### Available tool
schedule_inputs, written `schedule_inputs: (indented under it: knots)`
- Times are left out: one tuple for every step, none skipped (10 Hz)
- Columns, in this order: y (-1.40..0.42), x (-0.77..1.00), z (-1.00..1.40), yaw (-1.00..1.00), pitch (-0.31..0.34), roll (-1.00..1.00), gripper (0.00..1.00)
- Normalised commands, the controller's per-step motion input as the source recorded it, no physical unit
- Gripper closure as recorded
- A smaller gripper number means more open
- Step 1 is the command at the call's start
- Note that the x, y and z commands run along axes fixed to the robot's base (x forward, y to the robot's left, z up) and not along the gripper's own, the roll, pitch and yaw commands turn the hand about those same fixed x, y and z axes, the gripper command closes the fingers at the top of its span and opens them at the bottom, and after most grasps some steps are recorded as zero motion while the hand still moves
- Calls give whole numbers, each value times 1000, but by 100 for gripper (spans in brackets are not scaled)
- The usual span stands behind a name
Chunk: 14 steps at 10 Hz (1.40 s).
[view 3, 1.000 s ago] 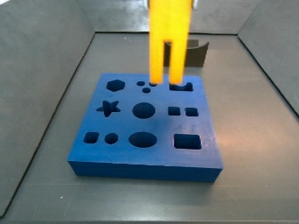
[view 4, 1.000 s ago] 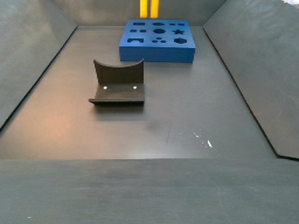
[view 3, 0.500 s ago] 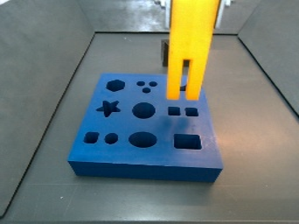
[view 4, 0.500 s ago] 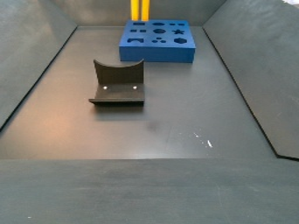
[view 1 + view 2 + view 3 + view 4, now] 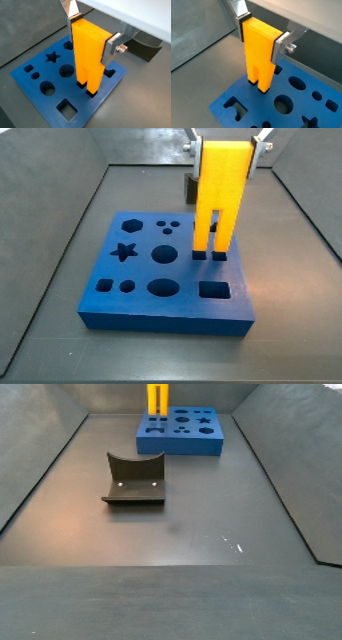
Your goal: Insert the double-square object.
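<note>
Double-square object [image 5: 221,193] sits upright, clamped in our tool [image 5: 92,31], legs right at the paired square holes [image 5: 209,256] in the board [image 5: 134,306]. We'd keep it vertical and press down slowly.

The gripper [image 5: 91,34] above the board has flat silver metal fingers [image 5: 112,44] — double-square object [image 5: 88,55] smooth yellow plastic; blue board [image 5: 127,293] matt.

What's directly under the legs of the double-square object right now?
The gripper holds the double-square object upright, its leg tips at the blue board's pair of square holes. Those holes still show below the tips, so the legs are not inserted yet.
</note>
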Motion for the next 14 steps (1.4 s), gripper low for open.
schedule_inputs:
  knots:
    - [-97, 37, -83, 14, 13, 79, 100]
    - [-34, 191, -134, 34, 0, 70, 100]
    - [0, 169, -143, 54, 3, 79, 100]
    - [0, 60, -151, 63, 0, 84, 100]
    - [-23, 0, -166, 49, 0, 91, 100]
    - [-60, 0, -160, 0, 0, 81, 100]
    - [-77, 0, -160, 0, 0, 66, 100]
    - [-69, 94, -189, 14, 0, 61, 100]
    - [0, 194, -240, 51, 0, 89, 100]
    - [0, 211, -277, 49, 0, 96, 100]
    - [0, 151, -269, 31, 0, 103, 100]
    - [0, 103, -271, 17, 0, 116, 100]
    - [-6, 14, -291, 0, 0, 119, 100]
    - [-49, 11, -409, 0, 0, 146, 100]
